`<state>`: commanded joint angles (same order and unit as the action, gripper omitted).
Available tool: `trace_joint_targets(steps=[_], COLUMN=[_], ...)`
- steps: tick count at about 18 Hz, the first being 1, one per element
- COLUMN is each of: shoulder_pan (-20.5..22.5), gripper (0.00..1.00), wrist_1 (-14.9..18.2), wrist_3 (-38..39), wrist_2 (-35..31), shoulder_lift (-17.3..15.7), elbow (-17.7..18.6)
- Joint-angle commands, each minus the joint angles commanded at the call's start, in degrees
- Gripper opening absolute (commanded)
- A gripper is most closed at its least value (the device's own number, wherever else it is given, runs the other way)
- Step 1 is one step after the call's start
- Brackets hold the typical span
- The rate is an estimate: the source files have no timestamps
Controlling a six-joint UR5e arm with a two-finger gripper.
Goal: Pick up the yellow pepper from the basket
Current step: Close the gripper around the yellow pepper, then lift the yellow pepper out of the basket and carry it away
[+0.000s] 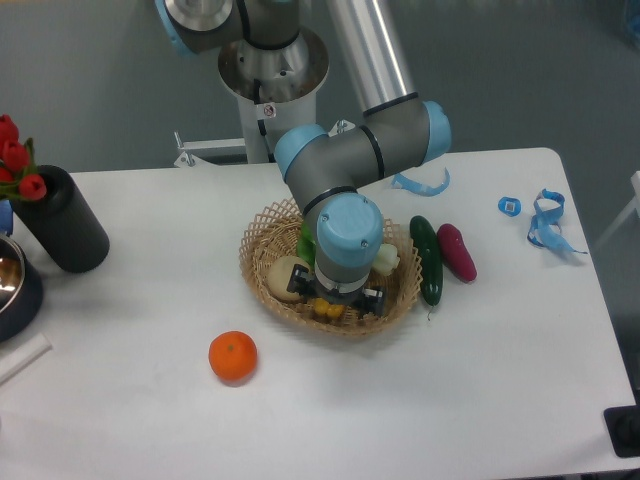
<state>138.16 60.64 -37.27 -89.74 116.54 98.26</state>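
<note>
Down inside the basket [262, 232], the end effector [336, 303] points straight at the near part of the bowl, its dark fingers on either side of the yellow pepper [330, 311]. Only a small glossy yellow patch of the pepper shows beneath the wrist, and the open fingers are not clamped on it, merely close beside it. Just left of the end effector, a pale beige round vegetable [281, 274] lies in the basket; to the right a whitish lobed vegetable [387, 260] rests against the rim, and a green piece [306, 243] shows on the far side, mostly hidden by the arm. Right of the basket on the white table [130, 400] lie a dark green cucumber [428, 259], touching the rim, and a purple eggplant [457, 251] just beside it. Near and left of the basket, well apart from it, sits a round orange fruit [233, 356].
</note>
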Motion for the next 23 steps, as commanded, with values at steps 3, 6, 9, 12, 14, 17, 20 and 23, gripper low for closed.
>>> trace_joint_targets(steps=[3, 6, 9, 12, 14, 17, 20, 23], shoulder_pan=[-0.09, -0.09, -0.09, -0.09, 0.00, 0.17, 0.87, 2.45], gripper=[1.00, 0.86, 0.55, 0.32, 0.26, 0.25, 0.26, 0.26], wrist_1=[-0.09, -0.09, 0.09, 0.35, 0.61, 0.62, 0.70, 0.62], wrist_3=[0.45, 0.36, 0.36, 0.18, 0.18, 0.18, -0.17, -0.17], wrist_2=[-0.09, 0.00, -0.09, 0.00, 0.00, 0.09, 0.26, 0.61], shoulder_lift=[0.44, 0.18, 0.00, -0.35, -0.96, -1.49, -2.72, -3.68], elbow=[0.00, -0.09, -0.09, -0.35, -0.35, -0.61, -0.70, -2.02])
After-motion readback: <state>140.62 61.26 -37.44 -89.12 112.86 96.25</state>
